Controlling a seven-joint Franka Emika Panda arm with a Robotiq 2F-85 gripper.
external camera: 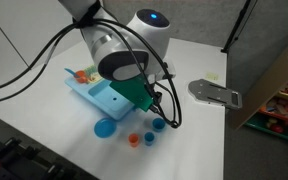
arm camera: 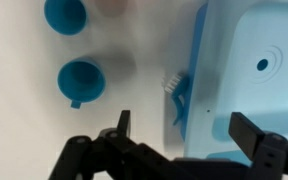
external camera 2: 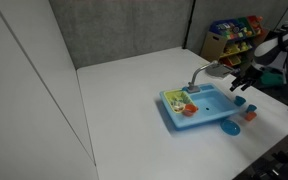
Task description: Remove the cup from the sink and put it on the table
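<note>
Gripper (arm camera: 181, 122) jaws stand wide apart and hold nothing, hovering over the sink's outer rim. The cup (arm camera: 81, 80), which looks the larger of two blue ones, stands upright on the table (arm camera: 14, 120) just beside the sink (arm camera: 239, 40) and outside it. The part of the basin that shows holds no cup, though the gripper's body hides its near end. The carrying therefore looks done, and the step in hand is likely the retreat. To do it well, the arm should rise straight up before any sideways travel, with the jaws left as they are. One finger (arm camera: 124, 125) hangs near the cup, and a swing toward it would tip so light a thing. A second blue cup (arm camera: 66, 12) stands further along the sink's side, apart from the first. A pale ribbed piece (arm camera: 172, 82), the bristles of a small brush, juts at the sink's rim between the fingers and also needs clearing.
</note>
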